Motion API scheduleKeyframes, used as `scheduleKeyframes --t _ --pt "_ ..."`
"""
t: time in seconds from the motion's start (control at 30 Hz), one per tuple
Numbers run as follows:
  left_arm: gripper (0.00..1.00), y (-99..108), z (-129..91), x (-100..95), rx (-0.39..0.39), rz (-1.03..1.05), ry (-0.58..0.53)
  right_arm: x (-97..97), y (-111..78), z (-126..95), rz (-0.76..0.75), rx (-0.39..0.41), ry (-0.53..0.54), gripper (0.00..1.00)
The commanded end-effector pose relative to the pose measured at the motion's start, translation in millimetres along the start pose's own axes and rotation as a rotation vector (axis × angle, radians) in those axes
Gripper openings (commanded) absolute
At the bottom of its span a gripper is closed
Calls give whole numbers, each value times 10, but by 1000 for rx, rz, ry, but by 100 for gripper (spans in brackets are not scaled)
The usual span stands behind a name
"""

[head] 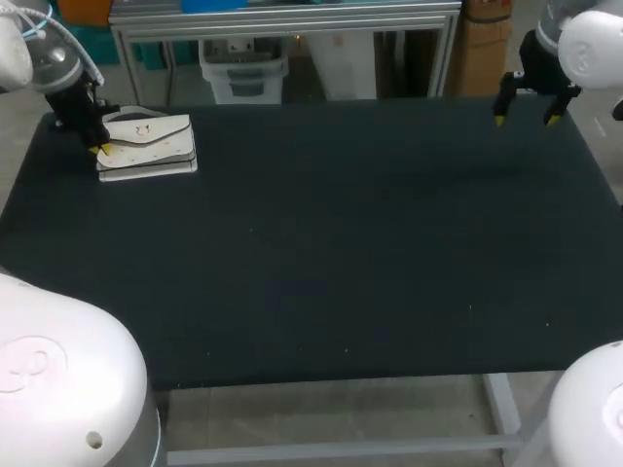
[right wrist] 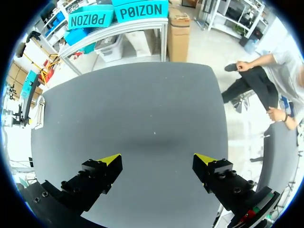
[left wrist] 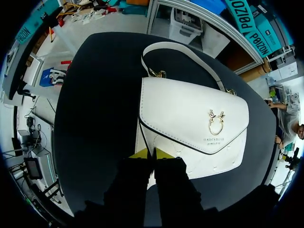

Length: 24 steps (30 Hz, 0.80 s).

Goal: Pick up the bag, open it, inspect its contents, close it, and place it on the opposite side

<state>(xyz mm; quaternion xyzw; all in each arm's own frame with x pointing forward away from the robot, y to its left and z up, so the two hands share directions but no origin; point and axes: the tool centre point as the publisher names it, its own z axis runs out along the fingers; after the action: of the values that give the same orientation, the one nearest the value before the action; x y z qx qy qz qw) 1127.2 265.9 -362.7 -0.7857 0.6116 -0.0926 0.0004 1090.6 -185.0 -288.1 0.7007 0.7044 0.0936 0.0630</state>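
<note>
Left pincer (left wrist: 152, 153), tips pressed together, touches the white bag (left wrist: 190, 114) at its edge.

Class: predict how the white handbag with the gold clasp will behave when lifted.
The white leather-look handbag lies flat with crisp edges, so probably holds shape. Its thin strap will likely dangle. The smooth flap may be slippery.

bag (head: 151, 146) at far-left corner, bare table (head: 321, 253) across the rest
</note>
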Motion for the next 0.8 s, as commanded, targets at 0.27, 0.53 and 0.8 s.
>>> scheduleKeyframes --t 0.27,0.53,0.8 --pt "0 -182 -42 -258 -25 -13 -41 -128 116 -37 5 104 -9 100" --pt "0 -260 -97 -391 -28 -9 -42 -110 129 -64 5 117 -19 100" --pt "0 -232 -68 -572 -42 -18 -21 -98 116 -73 14 124 -24 100"
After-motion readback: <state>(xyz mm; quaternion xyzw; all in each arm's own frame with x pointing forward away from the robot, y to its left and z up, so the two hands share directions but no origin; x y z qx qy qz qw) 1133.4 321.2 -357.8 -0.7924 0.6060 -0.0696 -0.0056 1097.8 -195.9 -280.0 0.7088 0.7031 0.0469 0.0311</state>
